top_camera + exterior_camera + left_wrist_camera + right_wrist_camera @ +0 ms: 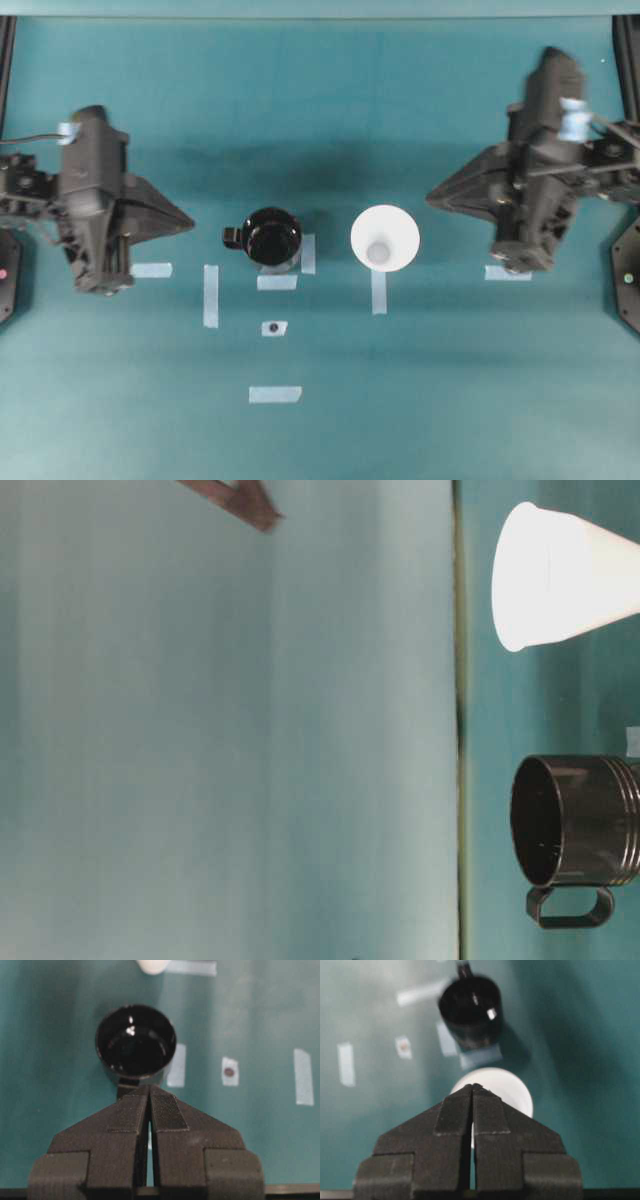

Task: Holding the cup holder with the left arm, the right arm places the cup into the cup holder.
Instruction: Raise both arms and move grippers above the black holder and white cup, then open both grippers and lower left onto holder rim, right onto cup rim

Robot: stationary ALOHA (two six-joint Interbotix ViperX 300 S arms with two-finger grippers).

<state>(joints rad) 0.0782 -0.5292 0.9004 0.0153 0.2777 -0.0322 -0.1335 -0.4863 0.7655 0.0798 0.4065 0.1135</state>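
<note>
The glossy black cup holder (272, 238) stands upright at the table's middle, its small handle (232, 237) pointing left. The white cup (385, 238) stands upright just right of it, a small gap between them. My left gripper (190, 222) is shut and empty, hovering left of the handle. In the left wrist view its tips (150, 1087) sit just short of the cup holder (135, 1042). My right gripper (430, 197) is shut and empty, right of the cup. In the right wrist view its tips (472, 1086) overlap the cup (517, 1092), with the cup holder (470, 1010) beyond.
Several pale tape strips (210, 295) lie flat on the teal table around the two objects, one patch with a dark dot (273, 328). The arm bases stand at the left and right table edges. The table-level view shows the cup (560, 575) and the cup holder (585, 820) side by side.
</note>
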